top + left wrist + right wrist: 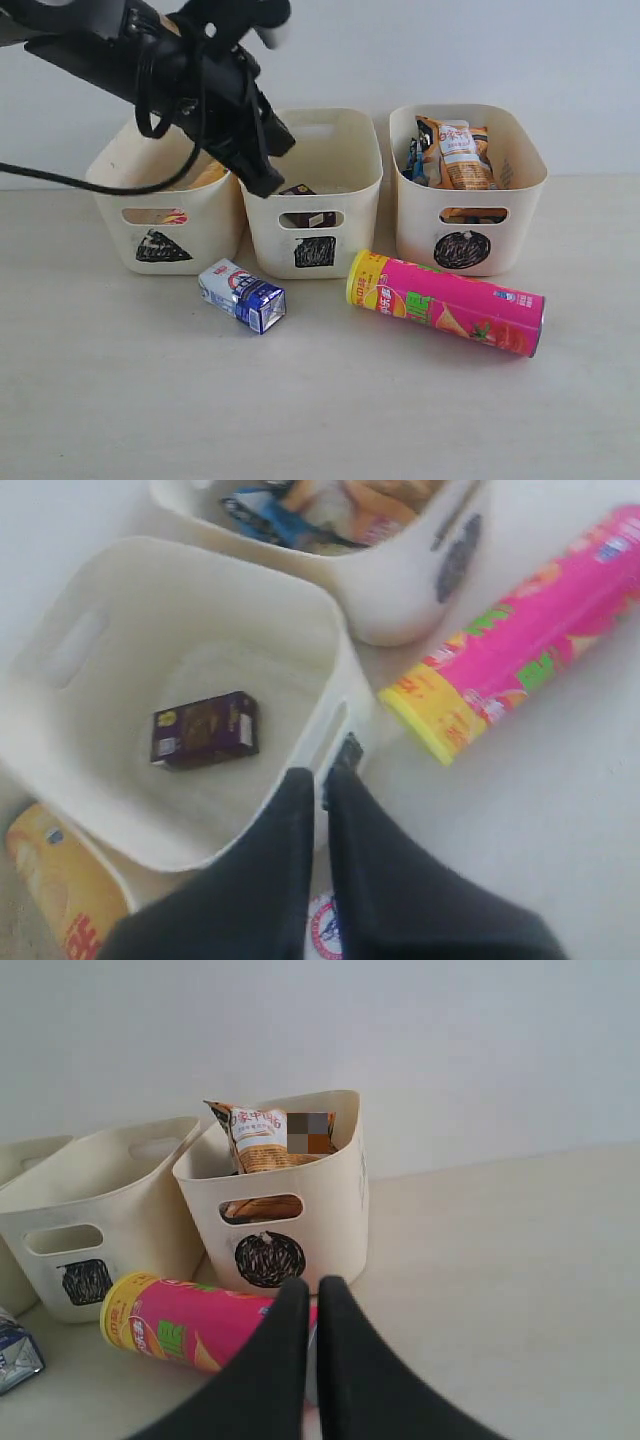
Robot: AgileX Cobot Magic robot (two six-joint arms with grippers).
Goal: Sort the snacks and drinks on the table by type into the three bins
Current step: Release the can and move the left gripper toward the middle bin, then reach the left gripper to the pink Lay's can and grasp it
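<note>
Three cream bins stand in a row at the back of the table [120, 400], their rims almost meeting. The triangle bin [115, 200] on the left holds a yellow chip tube [65, 890], seen partly through its handle cutout. The square bin [355, 215] in the middle holds one dark purple carton [205, 730] lying flat on its floor. The circle bin [520, 215] on the right holds orange-brown snack bags [460, 155] standing above its rim, with a blue bag [415, 165] beside them.

The white-blue carton [242, 294] lies on the table just before the gap between the triangle and square bins. The pink chip tube [445, 303] lies on its side close in front of the circle bin, yellow end toward the square bin. A wide stretch of tabletop runs in front of both.

The left gripper [320, 780] hangs over the square bin's front rim, fingers pressed together on nothing. The right gripper [305, 1295] is also pressed together, carrying nothing, well short of the pink tube
</note>
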